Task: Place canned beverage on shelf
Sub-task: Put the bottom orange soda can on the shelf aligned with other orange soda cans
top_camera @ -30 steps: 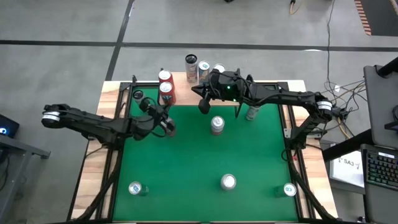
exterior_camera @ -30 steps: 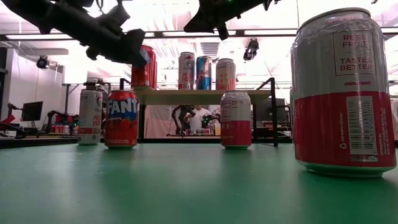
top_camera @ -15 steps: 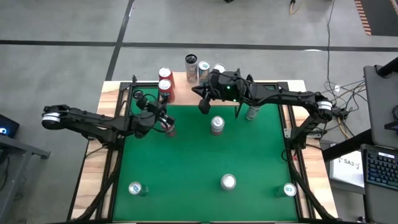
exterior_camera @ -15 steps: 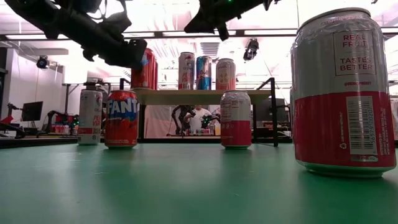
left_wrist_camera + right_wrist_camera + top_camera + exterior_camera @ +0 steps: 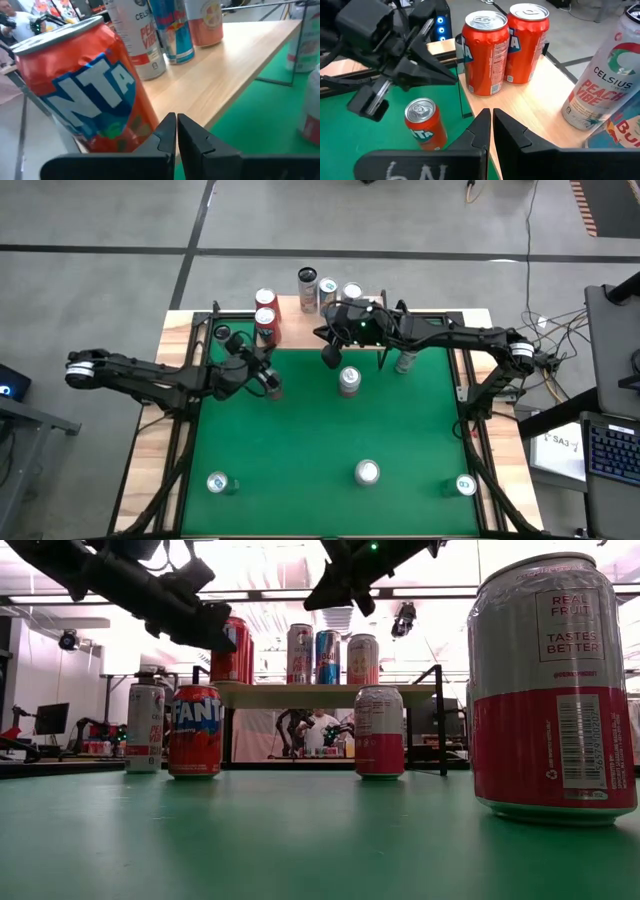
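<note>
The shelf (image 5: 310,305) is a small raised platform with a smooth, pale bare-wood top on thin black metal legs, standing at the far edge of the green tabletop (image 5: 300,440). Five cans stand upright on it. Two orange Fanta cans (image 5: 502,45) sit side by side at its left end, glossy cylinders with silver pull-tab lids. Toward the middle are a tall slim white Celsius can (image 5: 600,80), a blue can (image 5: 327,657) and a pale peach can (image 5: 363,660).

The left gripper (image 5: 270,380) hangs in the air just in front of the shelf's left end, its dark fingers pressed together and holding nothing. The nearer orange can on the shelf fills the left part of its wrist view.

Below it another Fanta can (image 5: 195,730) stands on the felt-like green surface. The right gripper (image 5: 330,355) hovers in front of the shelf's middle, above the tabletop, its fingers likewise closed and empty.

A red-and-white can (image 5: 349,381) stands on the green near the right gripper. A further can (image 5: 405,362) is by the shelf's right leg. Three more silver-topped cans (image 5: 367,472) are spread along the near side of the tabletop.
</note>
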Available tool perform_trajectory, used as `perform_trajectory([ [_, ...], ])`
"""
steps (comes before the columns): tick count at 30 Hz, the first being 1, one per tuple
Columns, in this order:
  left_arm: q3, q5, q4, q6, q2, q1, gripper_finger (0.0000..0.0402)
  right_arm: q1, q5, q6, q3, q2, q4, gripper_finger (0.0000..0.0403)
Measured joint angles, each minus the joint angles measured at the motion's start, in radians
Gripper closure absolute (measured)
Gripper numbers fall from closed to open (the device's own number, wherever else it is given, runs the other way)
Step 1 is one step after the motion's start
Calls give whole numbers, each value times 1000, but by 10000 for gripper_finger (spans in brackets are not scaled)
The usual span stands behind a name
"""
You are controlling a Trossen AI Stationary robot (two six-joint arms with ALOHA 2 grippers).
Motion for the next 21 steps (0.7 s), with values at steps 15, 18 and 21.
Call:
perform_trajectory([
  [15,0,6,-28,39,0,76,402,0,0,-14,0,0,2,390],
  [18,0,7,-28,42,0,90,402,0,0,-15,0,0,2,390],
  [21,0,5,-25,54,1,100,402,0,0,-16,0,0,2,390],
])
